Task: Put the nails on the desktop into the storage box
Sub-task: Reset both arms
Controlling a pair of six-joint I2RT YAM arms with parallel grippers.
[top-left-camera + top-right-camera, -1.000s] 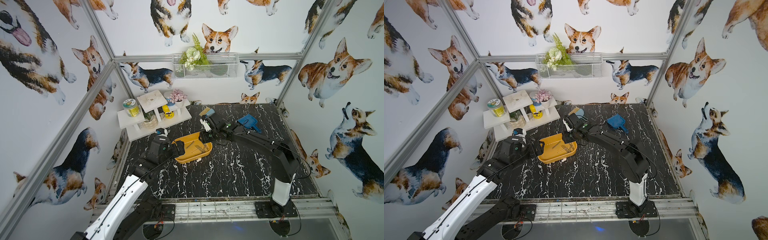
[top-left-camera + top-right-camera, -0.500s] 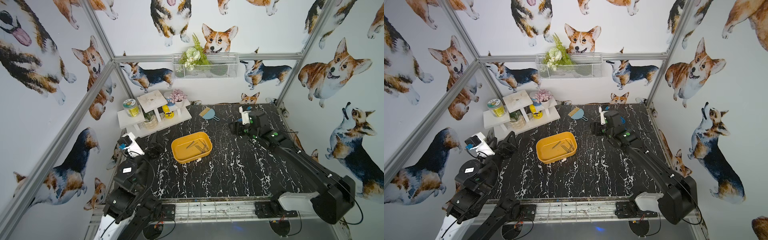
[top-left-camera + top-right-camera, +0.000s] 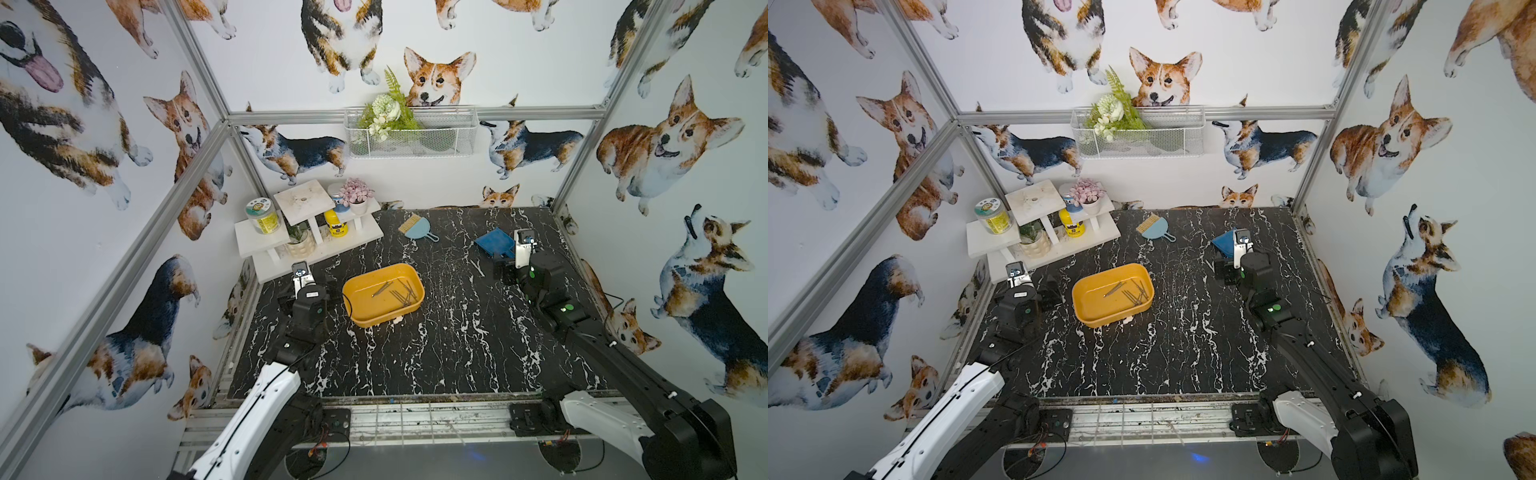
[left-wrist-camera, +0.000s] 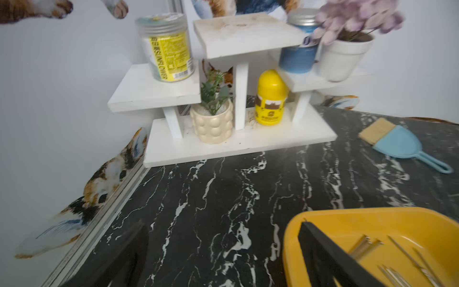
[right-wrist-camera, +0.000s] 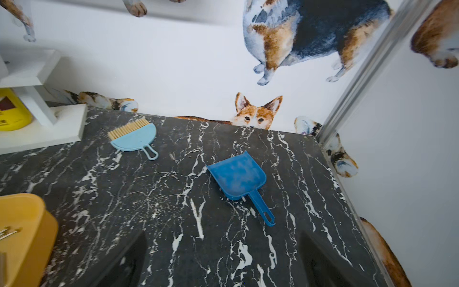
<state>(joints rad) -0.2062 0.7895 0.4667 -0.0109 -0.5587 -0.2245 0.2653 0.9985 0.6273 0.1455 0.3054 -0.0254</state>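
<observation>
Both pairs of jaws are standing wide open and gripping nothing. In its wrist view the left gripper (image 4: pixel 221 231) is showing bare desktop (image 4: pixel 211 198) between its fingers, and the right gripper (image 5: pixel 223 238) is showing the same.

The nails (image 3: pixel 399 291) are lying in a loose, crossed heap inside the box (image 3: pixel 365 320), which is sitting near the middle of the desktop. You are not seeing any nail outside it in these views, so the task is looking finished or nearly so. Thin grey metal is hard to tell from the white veins, though, so that is a judgement and not a certainty.

You are holding the left gripper just beside the box's end. In the left wrist view one finger (image 4: pixel 323 253) is crossing in front of the rim, and you cannot tell whether it is touching. A sideways sweep from there could be shoving or tipping the light box and scattering the nails back out. Lift clear before you are turning away.

The right gripper is hanging near the dustpan (image 5: pixel 238 176), well away from the box. A low pull-back could be clipping its handle. The brush (image 5: pixel 134 139) is lying farther off, near the shelf (image 4: pixel 236 146).
</observation>
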